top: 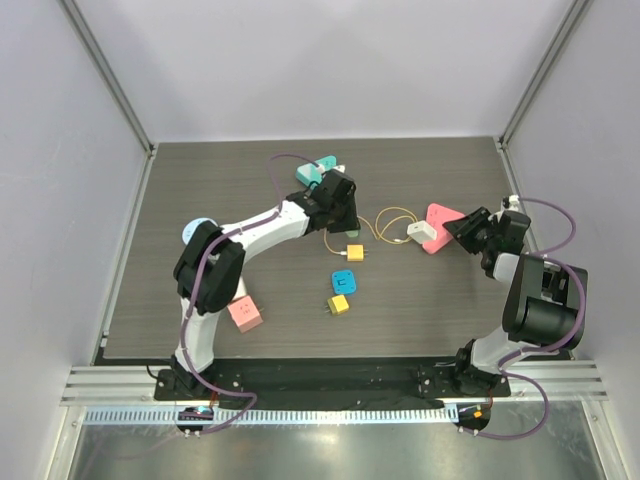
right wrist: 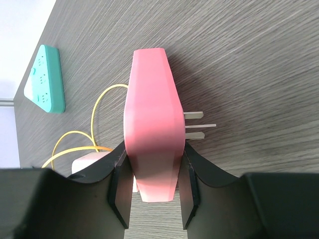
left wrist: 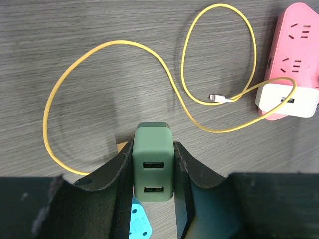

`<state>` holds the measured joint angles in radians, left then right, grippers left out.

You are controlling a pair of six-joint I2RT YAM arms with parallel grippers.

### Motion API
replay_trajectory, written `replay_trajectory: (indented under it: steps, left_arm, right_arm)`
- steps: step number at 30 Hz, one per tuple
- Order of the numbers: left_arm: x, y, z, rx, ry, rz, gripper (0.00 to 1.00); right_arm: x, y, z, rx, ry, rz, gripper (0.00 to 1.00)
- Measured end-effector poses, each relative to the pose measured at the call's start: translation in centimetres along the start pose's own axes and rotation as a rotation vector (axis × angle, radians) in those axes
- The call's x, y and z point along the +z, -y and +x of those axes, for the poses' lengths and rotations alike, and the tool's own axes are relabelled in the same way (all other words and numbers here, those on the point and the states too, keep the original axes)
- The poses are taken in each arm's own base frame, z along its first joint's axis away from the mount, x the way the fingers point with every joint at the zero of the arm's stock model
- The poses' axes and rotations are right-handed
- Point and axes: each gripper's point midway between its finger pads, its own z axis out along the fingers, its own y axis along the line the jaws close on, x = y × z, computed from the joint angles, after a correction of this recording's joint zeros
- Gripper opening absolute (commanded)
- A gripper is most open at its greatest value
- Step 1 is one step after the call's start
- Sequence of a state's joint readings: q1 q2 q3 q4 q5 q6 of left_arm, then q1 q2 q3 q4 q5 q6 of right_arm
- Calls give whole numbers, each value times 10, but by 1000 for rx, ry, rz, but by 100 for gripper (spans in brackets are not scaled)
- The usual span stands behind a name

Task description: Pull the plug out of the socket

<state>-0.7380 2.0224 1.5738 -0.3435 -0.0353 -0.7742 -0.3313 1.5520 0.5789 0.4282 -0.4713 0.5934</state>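
Left tool [left wrist: 153,149] pinching green charger [left wrist: 153,174], right tool [right wrist: 154,154] clamping pink socket [right wrist: 149,99]; I worry it slips, leaving white plug [left wrist: 286,99] seated.

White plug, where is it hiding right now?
In the top view, the white plug is on the right side of the table, pushed into the pink socket that the right gripper holds.

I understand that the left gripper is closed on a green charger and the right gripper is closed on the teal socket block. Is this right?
Not fully. The right gripper is closed on the pink socket block, not on the teal socket block, which lies apart from it, untouched. The right wrist view shows this. The left gripper is indeed closed on the green charger.
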Motion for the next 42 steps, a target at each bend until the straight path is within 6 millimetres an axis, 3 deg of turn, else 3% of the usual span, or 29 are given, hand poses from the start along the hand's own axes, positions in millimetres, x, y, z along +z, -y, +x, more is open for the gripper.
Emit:
replay_trajectory:
  steps: [10, 13, 14, 20, 24, 27, 30, 32, 35, 39, 42]
  left_arm:
    - [18, -12, 16, -4, -63, -7, 29]
    - [29, -22, 22, -29, -90, -19, 40]
    - [31, -26, 23, -34, -94, -25, 50]
    - [33, -43, 30, -63, -109, -59, 76]
    - [20, -39, 27, -58, -92, -55, 79]
    - [5, -24, 17, -49, -65, -24, 79]
    - [-8, 4, 5, -35, -46, 39, 81]
    - [-16, 32, -4, -19, -31, 103, 84]
    - [-30, 90, -14, 16, -13, 240, 87]
    - [-31, 150, -12, 59, -13, 371, 86]
    - [-16, 165, 8, 76, -54, 395, 86]
  right_arm:
    - [-1, 0, 1, 11, 6, -10, 1]
    - [-1, 0, 2, 12, 5, -10, 1]
    - [-1, 0, 2, 11, 5, -11, 1]
    - [-1, 0, 2, 12, 2, -14, 1]
    - [-1, -1, 3, 12, 1, -15, 1]
    - [-1, -1, 3, 13, 1, -16, 1]
    - [0, -1, 4, 17, -3, -21, 1]
    - [0, -1, 4, 20, -5, -23, 1]
    - [-1, -1, 4, 23, -3, -24, 1]
    - [-1, -1, 4, 24, -3, -24, 1]
    - [-1, -1, 4, 25, -3, -24, 1]
